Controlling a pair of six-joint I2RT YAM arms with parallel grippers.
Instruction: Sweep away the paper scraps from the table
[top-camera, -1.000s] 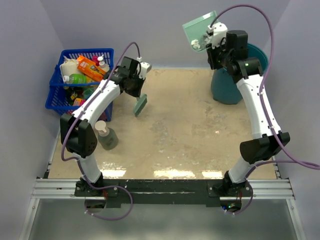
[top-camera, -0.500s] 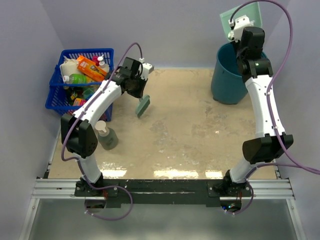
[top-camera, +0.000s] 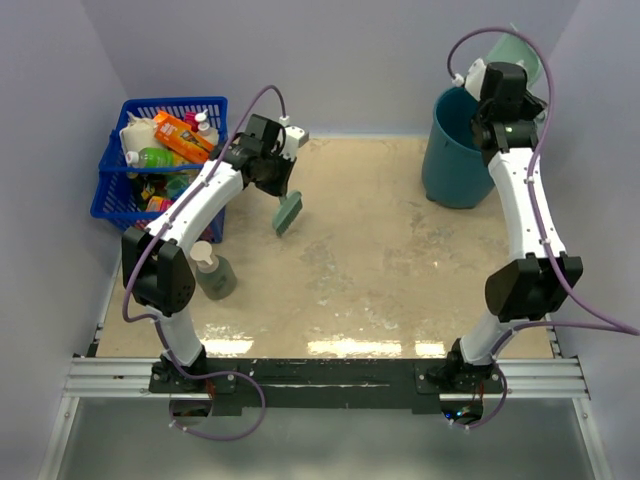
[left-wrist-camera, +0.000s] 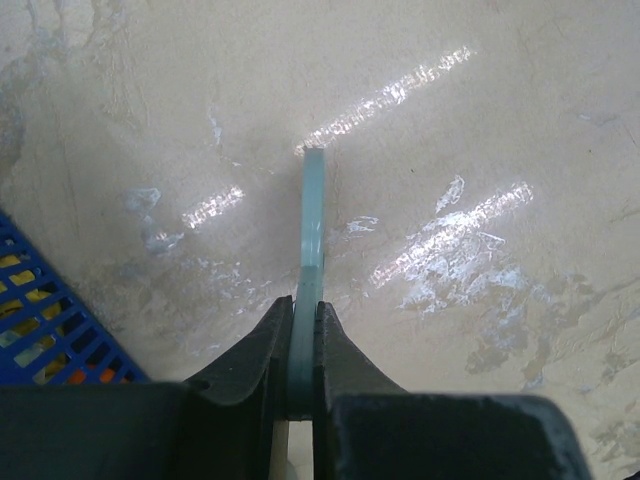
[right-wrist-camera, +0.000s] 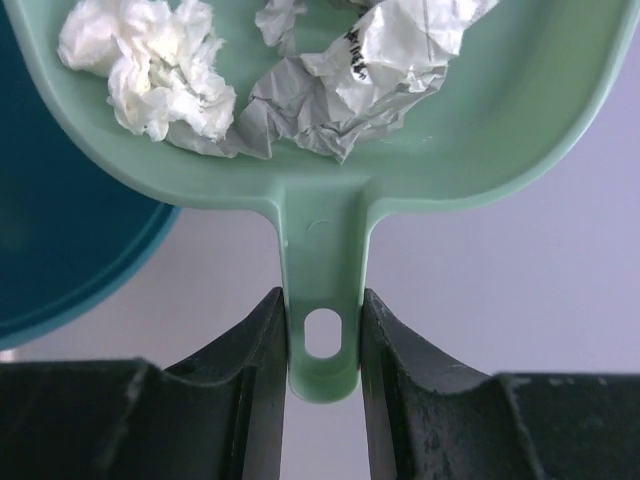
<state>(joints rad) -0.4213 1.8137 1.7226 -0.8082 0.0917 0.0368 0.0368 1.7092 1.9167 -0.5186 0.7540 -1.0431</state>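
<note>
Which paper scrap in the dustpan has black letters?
The grey scrap in the middle of the dustpan; the white scrap left of it shows none.

Paper scraps (right-wrist-camera: 330, 90) in dustpan (right-wrist-camera: 500, 130), seemingly above bucket (top-camera: 450, 165); basket (top-camera: 175, 101) far left.

The mottled beige table (top-camera: 400, 280) carries a grey-green pump bottle (top-camera: 213, 275).

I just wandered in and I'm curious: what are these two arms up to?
The right pincer grips the handle of a pale green dustpan loaded with crumpled paper scraps, held up beside the teal bucket. The left pincer is shut on a hand brush that hangs over the table.
</note>
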